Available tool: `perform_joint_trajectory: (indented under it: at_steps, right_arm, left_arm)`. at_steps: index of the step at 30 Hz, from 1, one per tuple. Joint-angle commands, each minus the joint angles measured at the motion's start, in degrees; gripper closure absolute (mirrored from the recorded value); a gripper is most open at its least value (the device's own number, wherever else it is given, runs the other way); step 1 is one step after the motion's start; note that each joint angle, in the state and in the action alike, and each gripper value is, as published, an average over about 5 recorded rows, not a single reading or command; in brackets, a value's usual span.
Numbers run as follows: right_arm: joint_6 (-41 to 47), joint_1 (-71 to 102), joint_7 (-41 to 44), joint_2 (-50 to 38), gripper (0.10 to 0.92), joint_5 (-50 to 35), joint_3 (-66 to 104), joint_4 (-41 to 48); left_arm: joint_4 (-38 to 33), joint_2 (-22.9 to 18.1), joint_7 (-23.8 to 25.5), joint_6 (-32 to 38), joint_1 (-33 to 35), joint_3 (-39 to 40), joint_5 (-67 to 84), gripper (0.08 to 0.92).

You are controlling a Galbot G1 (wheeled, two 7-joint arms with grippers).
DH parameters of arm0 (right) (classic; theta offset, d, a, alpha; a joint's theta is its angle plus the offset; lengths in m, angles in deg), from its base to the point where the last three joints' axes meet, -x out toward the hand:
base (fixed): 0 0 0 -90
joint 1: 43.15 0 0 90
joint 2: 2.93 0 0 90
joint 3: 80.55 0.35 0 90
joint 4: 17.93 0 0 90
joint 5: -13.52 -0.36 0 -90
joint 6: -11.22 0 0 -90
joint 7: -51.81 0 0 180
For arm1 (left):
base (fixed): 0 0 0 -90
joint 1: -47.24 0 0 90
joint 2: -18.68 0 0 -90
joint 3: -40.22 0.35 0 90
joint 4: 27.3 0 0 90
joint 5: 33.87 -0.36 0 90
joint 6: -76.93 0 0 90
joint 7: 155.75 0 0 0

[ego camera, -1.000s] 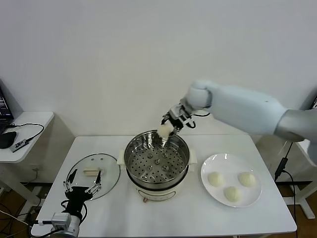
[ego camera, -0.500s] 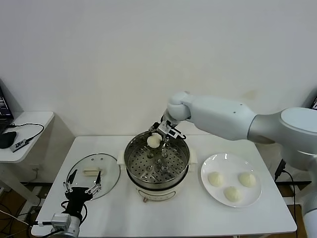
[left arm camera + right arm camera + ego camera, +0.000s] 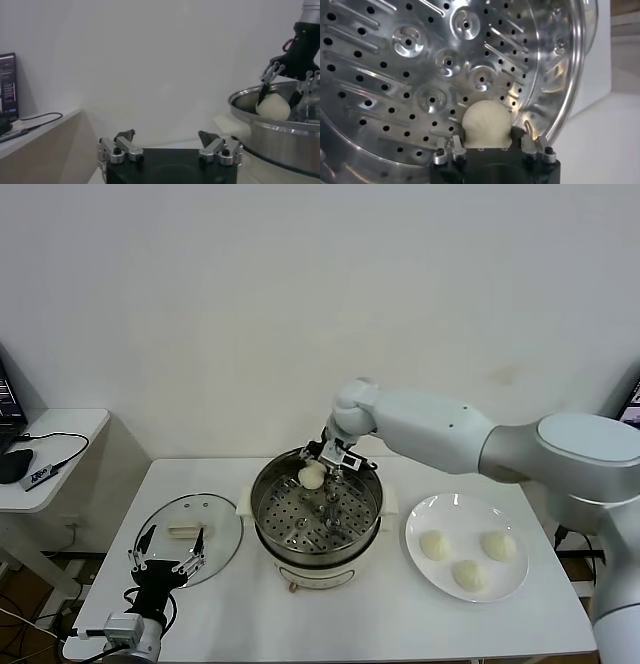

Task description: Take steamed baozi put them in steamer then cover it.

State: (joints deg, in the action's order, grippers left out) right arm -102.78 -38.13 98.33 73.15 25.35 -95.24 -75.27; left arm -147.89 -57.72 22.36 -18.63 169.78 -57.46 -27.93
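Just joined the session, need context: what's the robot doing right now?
The right gripper is inside the round shiny steel steamer pot, at its far rim, setting one cream-white round bun onto the perforated steel tray. The bun sits between its fingers, just over the tray. Three more buns wait on the flat white plate to the pot's right. The left gripper is parked, open, near the clear glass lid lying on the table left of the pot.

No readable text, labels or numbers anywhere
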Motion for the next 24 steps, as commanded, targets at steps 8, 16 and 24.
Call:
perform_joint_trajectory:
  at_steps: [8,16,24]
  right_arm:
    - [7.64,-7.14,3.81,-2.12,0.207,-11.13,-1.33,-7.12]
    - [21.78,-15.53,8.26,-12.27,0.203,-20.77,-2.20,-19.68]
    - [37.58,-19.48,9.08,-28.81,0.203,-24.60,-3.58,-31.51]
  left_arm:
    - [-0.38,-0.11,0.01,-0.12,0.21,0.13,-0.16,0.177]
    - [-1.28,0.36,0.11,-0.84,0.29,-0.20,0.47,0.177]
    - [-1.86,0.82,0.41,-0.83,0.03,-0.67,1.99,0.177]
